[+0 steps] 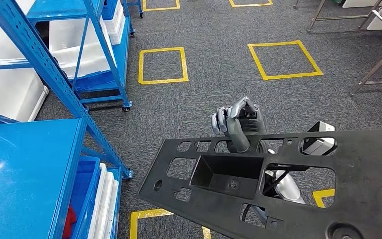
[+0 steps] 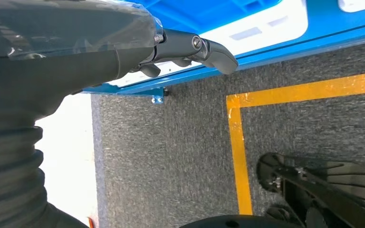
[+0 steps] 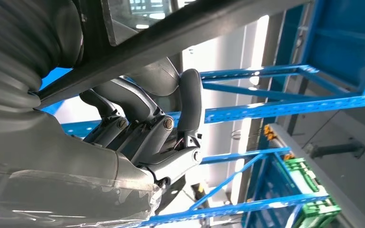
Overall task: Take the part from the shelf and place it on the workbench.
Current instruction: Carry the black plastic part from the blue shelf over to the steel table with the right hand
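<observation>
The right hand (image 1: 238, 124) had its fingers curled over the part's (image 1: 363, 164) edge, apparently mid-carry, the shelf (image 1: 87, 74) alongside; next came reaching the workbench. Left hand (image 2: 190, 47) held nothing, fingers seemingly loose

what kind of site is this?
Likely a factory or warehouse floor: blue steel shelving with storage bins, yellow taped squares on grey carpet, and a black moulded part in the right hand.

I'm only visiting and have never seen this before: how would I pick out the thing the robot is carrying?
Start at the grey carpet with its yellow taped squares, right of the blue shelving. Over it lies a long, flat black plastic panel, with the right hand rising through it, fingers curled. Its many cut-out holes and one sunken box-shaped pocket set it apart.
</observation>
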Tool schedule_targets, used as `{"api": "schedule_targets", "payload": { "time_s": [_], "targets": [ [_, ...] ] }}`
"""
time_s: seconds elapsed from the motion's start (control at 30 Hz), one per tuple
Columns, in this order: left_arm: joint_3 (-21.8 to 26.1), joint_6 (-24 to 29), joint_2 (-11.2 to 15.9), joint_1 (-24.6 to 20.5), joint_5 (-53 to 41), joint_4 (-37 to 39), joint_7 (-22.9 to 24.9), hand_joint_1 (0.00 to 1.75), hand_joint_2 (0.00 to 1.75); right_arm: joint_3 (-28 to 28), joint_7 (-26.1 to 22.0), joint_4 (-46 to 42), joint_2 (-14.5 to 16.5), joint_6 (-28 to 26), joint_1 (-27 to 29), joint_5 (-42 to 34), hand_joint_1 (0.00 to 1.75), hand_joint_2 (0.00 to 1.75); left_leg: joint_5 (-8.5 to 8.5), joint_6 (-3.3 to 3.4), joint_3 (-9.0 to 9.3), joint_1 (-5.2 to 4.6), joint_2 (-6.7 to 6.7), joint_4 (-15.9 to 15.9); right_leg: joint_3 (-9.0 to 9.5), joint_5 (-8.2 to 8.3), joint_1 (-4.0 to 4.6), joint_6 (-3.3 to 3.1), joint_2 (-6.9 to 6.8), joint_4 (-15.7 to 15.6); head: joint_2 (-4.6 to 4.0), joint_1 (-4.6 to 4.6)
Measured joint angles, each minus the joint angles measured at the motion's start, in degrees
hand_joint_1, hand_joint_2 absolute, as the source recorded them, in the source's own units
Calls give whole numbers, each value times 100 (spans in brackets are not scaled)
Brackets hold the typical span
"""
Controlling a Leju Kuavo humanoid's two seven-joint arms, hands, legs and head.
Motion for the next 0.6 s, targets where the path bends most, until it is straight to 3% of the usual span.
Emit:
{"api": "schedule_targets", "payload": {
  "time_s": [0.07, 0.13, 0.2, 0.3, 0.37, 0.47, 0.5, 0.53, 0.57, 0.6],
  "targets": [
    [0, 1, 0, 10, 9, 0, -3, 0, 175, 2, -13, 24, 2, -5, 40, 52, 175, 175, 274, -2, 185, 11, 0, -392, 16, -9, -4, 7, 13, 6, 0, 0],
    [0, 2, -1, 39, 9, 0, 4, 0, 175, 2, -15, 35, 6, -15, 45, 96, 175, 175, 566, 4, 538, 23, 6, -1093, 26, -38, 5, 42, 36, 34, 0, 1],
    [0, 3, -2, 59, 9, 0, 10, 0, 175, 2, -16, 47, 8, -21, 46, 120, 175, 175, 690, 60, 762, 24, -8, -1539, 13, -73, 25, 101, 54, 72, 0, 2],
    [0, 0, -6, 58, 3, 0, 11, 0, 175, 3, -21, 60, 8, -3, 47, 127, 175, 175, 703, 180, 781, 5, -41, -1612, 4, -99, 16, 197, 54, 97, 0, 2],
    [0, -1, -13, 56, 0, 0, 10, 0, 175, 3, -31, 60, 7, 19, 46, 130, 175, 175, 724, 247, 789, 16, -46, -1642, -92, -271, 2, 256, 37, 340, 0, 2],
    [0, 4, -27, 53, -1, 0, 9, 0, 175, 4, -57, 61, 6, 42, 89, 140, 175, 175, 727, 292, 784, 3, -73, -1651, -575, -785, -15, 312, 22, 1364, 0, 2],
    [0, 4, -31, 51, -1, 0, 9, 0, 175, 4, -64, 63, 4, 51, 113, 145, 175, 175, 727, 294, 781, -4, -97, -1649, -698, -851, -18, 319, 21, 1612, 0, 2],
    [0, 2, -31, 48, -1, 0, 9, 0, 175, 4, -70, 65, 2, 61, 133, 151, 175, 175, 727, 294, 781, -6, -130, -1647, -724, -809, -20, 320, 22, 1657, 0, 2],
    [0, 1, -31, 44, -1, 0, 9, 0, 175, 4, -73, 66, -2, 68, 146, 157, 175, 175, 728, 291, 785, -5, -168, -1646, -651, -680, -24, 317, 26, 1505, 0, 2],
    [0, -1, -31, 39, -1, 0, 9, 0, 175, 4, -75, 66, -6, 73, 152, 161, 175, 175, 729, 284, 791, -3, -211, -1644, -477, -483, -33, 313, 60, 1154, 0, 2]
  ]
}}
